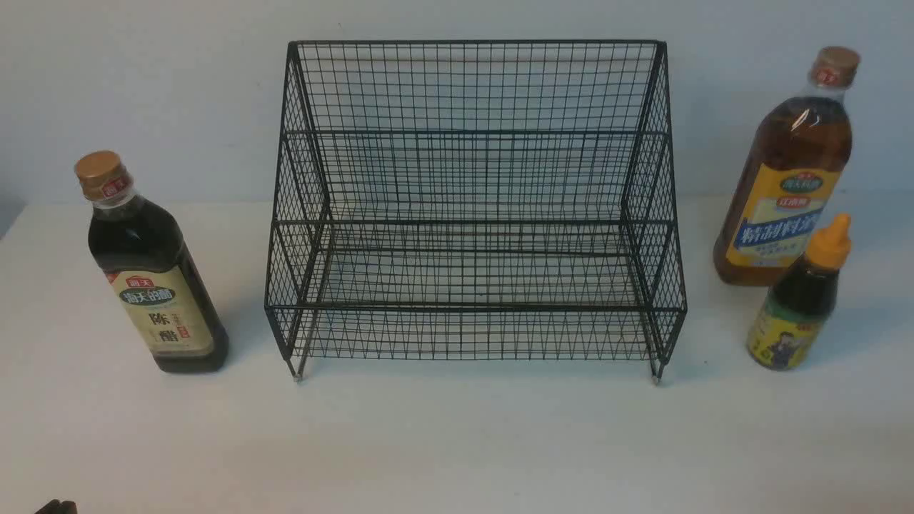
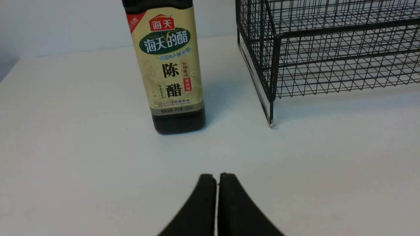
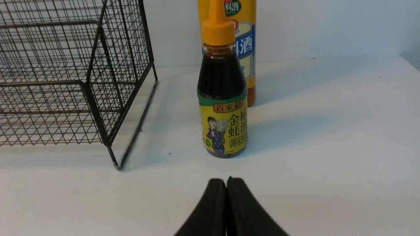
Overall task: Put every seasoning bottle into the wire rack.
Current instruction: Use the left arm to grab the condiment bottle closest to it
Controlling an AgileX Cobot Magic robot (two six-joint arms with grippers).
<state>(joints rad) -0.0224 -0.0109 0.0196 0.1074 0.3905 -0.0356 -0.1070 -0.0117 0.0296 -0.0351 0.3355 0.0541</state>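
The black wire rack (image 1: 471, 214) stands empty at the table's centre. The dark vinegar bottle (image 1: 153, 278) with tan cap and cream label stands upright left of it. The tall amber bottle (image 1: 785, 178) with yellow-blue label stands right of it, with the small orange-nozzle squeeze bottle (image 1: 800, 300) in front of it. My left gripper (image 2: 217, 175) is shut and empty, short of the vinegar bottle (image 2: 170, 65) and the rack's corner (image 2: 272, 98). My right gripper (image 3: 226, 179) is shut and empty, short of the squeeze bottle (image 3: 223, 98); the amber bottle (image 3: 247, 42) stands behind it, the rack (image 3: 65, 82) to one side.
A white table (image 1: 457, 442) meets a pale wall (image 1: 143, 86) behind the rack. A dark bit of my left arm (image 1: 56, 507) shows at the front view's bottom left corner.
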